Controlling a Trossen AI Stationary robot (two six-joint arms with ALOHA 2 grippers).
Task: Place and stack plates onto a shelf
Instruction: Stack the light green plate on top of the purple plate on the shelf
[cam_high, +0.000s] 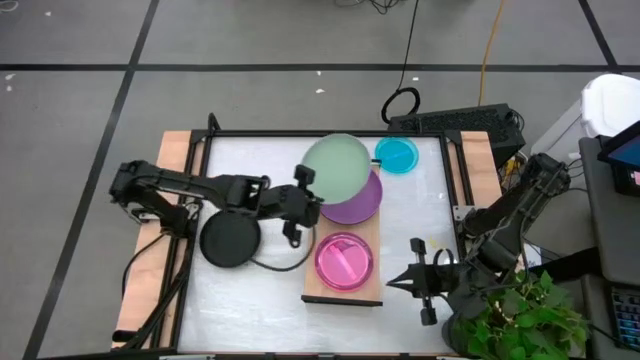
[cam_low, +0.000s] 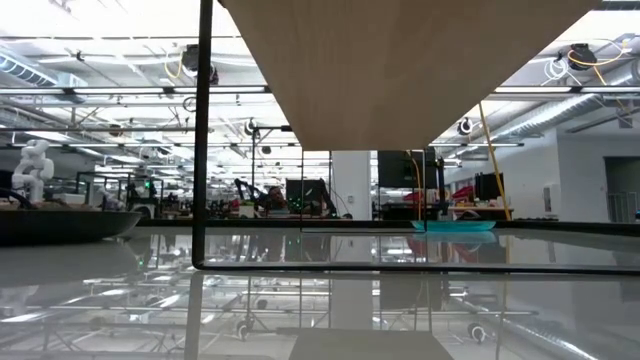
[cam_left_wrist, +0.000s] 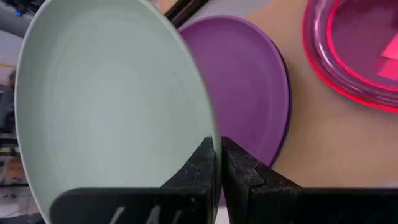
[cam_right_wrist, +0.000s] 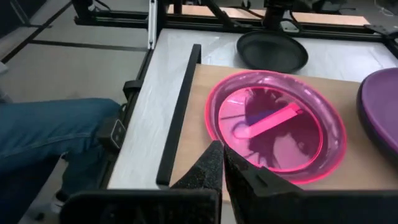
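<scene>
My left gripper (cam_left_wrist: 217, 163) is pinching the rim of the sage-green plate (cam_high: 337, 166), fingers (cam_left_wrist: 198, 171) closed tight on its edge, and is holding it tilted above the far part of the shelf (cam_high: 372, 232), partly over the purple plate (cam_high: 357, 200). In my left wrist view the green plate (cam_left_wrist: 112, 106) is filling most of the frame, standing on edge, with the purple plate (cam_left_wrist: 245, 87) lying flat on the light wood just behind it. Beyond that, the pink plate (cam_high: 346, 262) is sitting on the near part of the same board, apart from the purple one. My right gripper (cam_high: 428, 280) is waiting near the right edge of the table (cam_high: 260, 290), just beside the shelf, its fingers (cam_right_wrist: 208, 169) pressed shut on nothing and pointing toward the pink plate (cam_right_wrist: 277, 124). The black plate (cam_high: 231, 240) is lying on the white tabletop under my left arm, well apart from the shelf. The cyan-blue plate (cam_high: 397, 154) is resting on the table at the far side, just beside the green plate. In my right wrist view a person's blue-clad leg (cam_right_wrist: 50, 124) is showing off the table's edge.
</scene>
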